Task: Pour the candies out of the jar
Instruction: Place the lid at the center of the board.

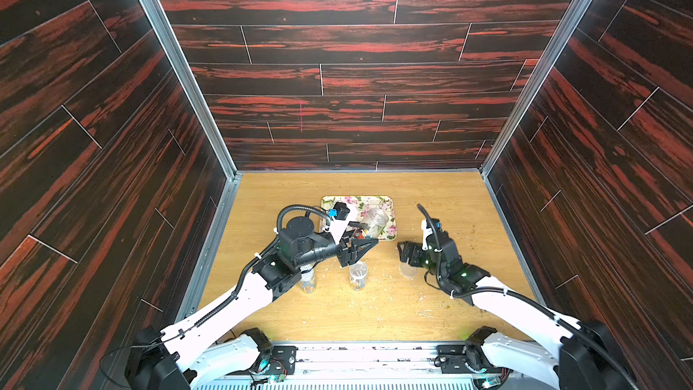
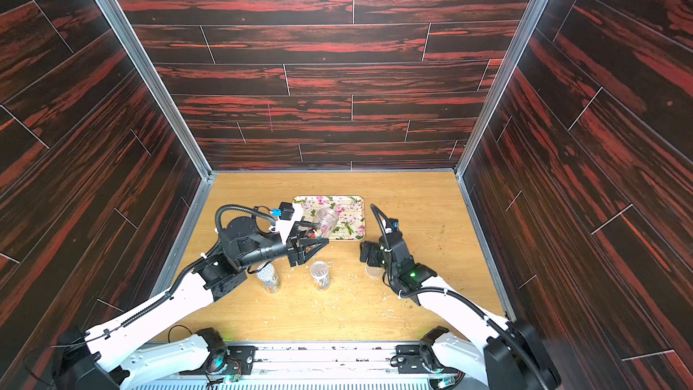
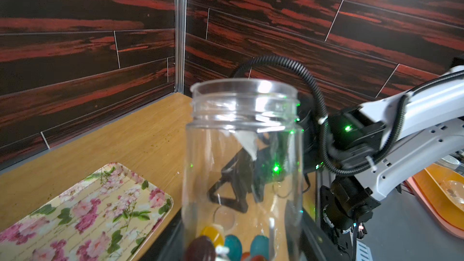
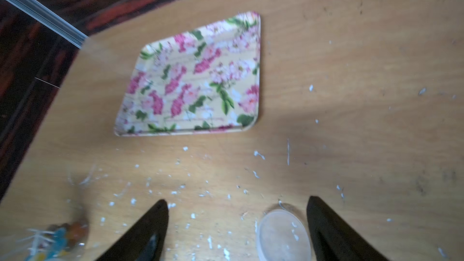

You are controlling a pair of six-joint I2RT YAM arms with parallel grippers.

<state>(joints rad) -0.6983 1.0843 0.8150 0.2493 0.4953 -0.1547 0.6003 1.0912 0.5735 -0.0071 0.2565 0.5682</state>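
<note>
My left pincer (image 1: 358, 235) grips the tilted jar (image 1: 376, 219) above the tray (image 1: 356, 198), candies (image 3: 233, 246) at its base, while my right pincer (image 4: 237, 201) gapes over a lid (image 4: 283, 234).

We see a wooden table (image 1: 431, 189) carrying a flowered tray (image 1: 360, 202) near its far edge, two upright clear jars (image 1: 357, 275), a round lid (image 4: 283, 237) and scattered pale crumbs (image 4: 133, 200)

The premises were a robot test cell. Three walls of dark red-and-black wood-print panels (image 1: 337, 69) stood in bare aluminium corner posts (image 1: 176, 69) around a pale wood-grain surface (image 1: 337, 317). A white-and-black left robot arm (image 1: 225, 305) and a matching right robot arm (image 1: 506, 302) were mounted along a metal base rail (image 1: 356, 356).
</note>
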